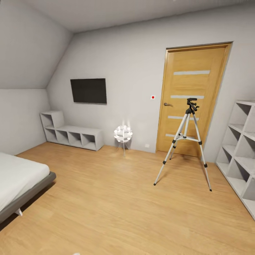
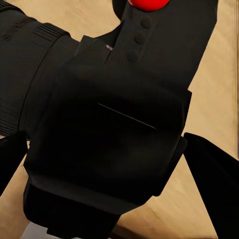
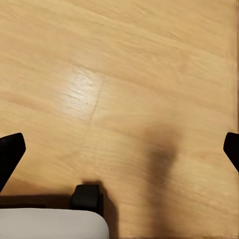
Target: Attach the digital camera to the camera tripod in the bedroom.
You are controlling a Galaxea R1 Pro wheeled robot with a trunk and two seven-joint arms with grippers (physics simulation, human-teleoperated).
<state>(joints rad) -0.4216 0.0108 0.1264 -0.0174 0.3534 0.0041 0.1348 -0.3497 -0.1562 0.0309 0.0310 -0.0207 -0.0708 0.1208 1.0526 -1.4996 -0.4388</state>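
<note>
Ahead, camera tripod (image 1: 187, 141) stands on wood floor (image 1: 106, 198).

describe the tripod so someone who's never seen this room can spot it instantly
Find the wooden door in the far wall, right of the wall-mounted TV. The camera tripod stands on the wood floor just before it, left of the white cube shelving. Nothing else there has three splayed silver legs under a black head.

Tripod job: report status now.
Left gripper shut on digital camera; right gripper open, empty. Camera tripod upright before door. Bare floor between.
</note>
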